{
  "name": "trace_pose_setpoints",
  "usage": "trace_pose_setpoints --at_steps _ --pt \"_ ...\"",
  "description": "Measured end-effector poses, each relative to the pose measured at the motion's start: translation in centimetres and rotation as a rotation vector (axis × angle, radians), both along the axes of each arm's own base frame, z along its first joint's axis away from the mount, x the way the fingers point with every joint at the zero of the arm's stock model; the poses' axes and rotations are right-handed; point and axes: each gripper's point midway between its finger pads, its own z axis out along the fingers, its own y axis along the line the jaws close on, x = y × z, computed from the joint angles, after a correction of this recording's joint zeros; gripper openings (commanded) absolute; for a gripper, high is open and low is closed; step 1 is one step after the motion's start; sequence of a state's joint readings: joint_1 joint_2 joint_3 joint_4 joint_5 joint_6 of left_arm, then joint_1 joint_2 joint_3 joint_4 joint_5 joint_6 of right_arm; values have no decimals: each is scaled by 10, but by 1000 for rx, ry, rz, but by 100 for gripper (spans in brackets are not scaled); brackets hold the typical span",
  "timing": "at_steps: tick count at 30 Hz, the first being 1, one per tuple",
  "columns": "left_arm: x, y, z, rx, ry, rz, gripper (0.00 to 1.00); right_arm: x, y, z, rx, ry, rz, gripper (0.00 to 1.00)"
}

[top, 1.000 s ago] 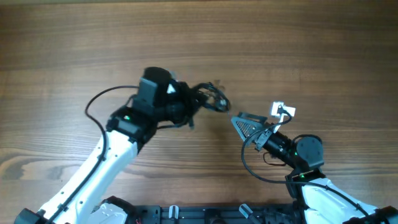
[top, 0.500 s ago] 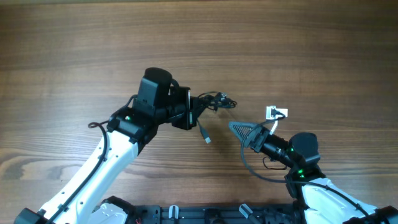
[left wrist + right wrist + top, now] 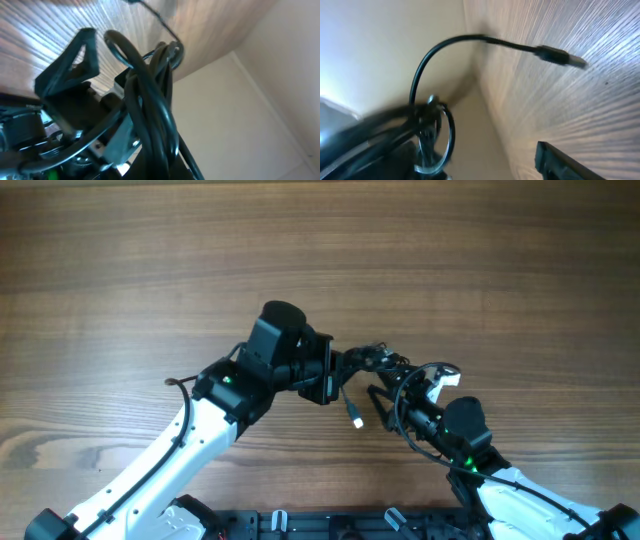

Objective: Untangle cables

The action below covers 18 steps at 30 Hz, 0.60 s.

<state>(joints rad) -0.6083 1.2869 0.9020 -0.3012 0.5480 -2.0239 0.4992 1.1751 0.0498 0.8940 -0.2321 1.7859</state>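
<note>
Black cables [image 3: 375, 360], bunched in a knot, run rightward out of the left gripper [image 3: 337, 371], whose fingers clench them. One loose plug [image 3: 357, 420] dangles just below that gripper, over the worktop [image 3: 150, 260]. The right gripper [image 3: 382, 405], fingers spread and empty, waits just right of it, nearest the plug.

Warm brown wood-grain surface [image 3: 150, 260], smooth with a soft, low sheen and fine streaks. The cables [image 3: 372, 360] have black, glossy, rubbery sheaths; 1 plug [image 3: 357, 420] ends in bright silvery metal. The arm shells [image 3: 190, 440] are smooth glossy white plastic; the wrist housing [image 3: 285, 340] is matt black plastic.
</note>
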Motion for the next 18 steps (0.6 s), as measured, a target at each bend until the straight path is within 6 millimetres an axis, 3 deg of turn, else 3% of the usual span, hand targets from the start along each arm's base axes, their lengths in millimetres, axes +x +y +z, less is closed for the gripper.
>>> trace_pose_setpoints --at_steps 1,7,11,12,15,18 --pt "-2 -2 0 0 0 -8 4 2 -2 0 17 15 -25 37" --pt "-6 -8 3 -9 -12 -25 4 5 -6 0 40 37 -61 11" --pt "-3 -13 11 -37 -51 -33 4 6 -7 0 42 35 -65 6" --pt "-3 -14 12 -40 -55 -35 4 6 -6 0 41 34 -64 10" --pt "-3 -15 12 -41 -57 -38 4 6 -6 0 31 25 -61 39" --pt "-3 -15 12 -41 -57 -37 4 5 -5 2 32 15 -52 60"
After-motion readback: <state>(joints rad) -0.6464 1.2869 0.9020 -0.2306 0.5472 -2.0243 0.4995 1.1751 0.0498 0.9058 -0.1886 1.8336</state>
